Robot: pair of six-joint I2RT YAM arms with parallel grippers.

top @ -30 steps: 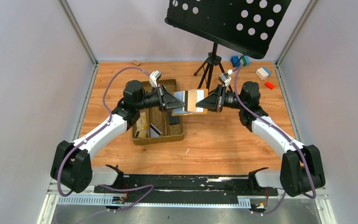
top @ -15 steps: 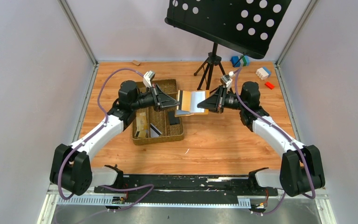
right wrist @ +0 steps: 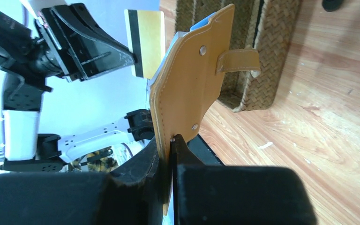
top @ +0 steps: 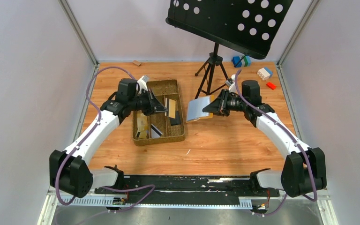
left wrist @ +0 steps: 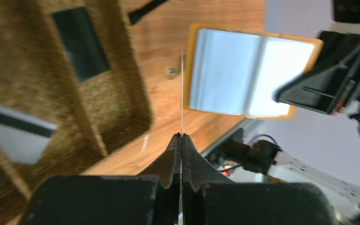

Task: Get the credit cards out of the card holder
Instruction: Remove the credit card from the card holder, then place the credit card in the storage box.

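My left gripper (top: 164,108) is shut on a tan-gold credit card (top: 171,108) with a dark stripe and holds it over the woven tray. In the left wrist view the card (left wrist: 182,89) shows edge-on, rising from between the closed fingertips of the left gripper (left wrist: 181,136). My right gripper (top: 210,107) is shut on one corner of the mustard-yellow card holder (top: 197,109), which hangs open above the table with its grey-blue inside (left wrist: 248,70) turned toward the left arm. The right wrist view shows the holder's yellow back (right wrist: 192,84) and the striped card (right wrist: 146,42) well apart from it.
The brown woven tray (top: 159,139) sits left of centre and holds tan cards (top: 143,125), a dark striped card (top: 156,131) and a black card (top: 174,120). A music stand tripod (top: 211,65) stands behind the holder. Toy blocks (top: 264,73) lie at the back right.
The left gripper has drawn the striped card out of the holder and carried it left over the tray. The right gripper has tilted the holder and moved it slightly right.
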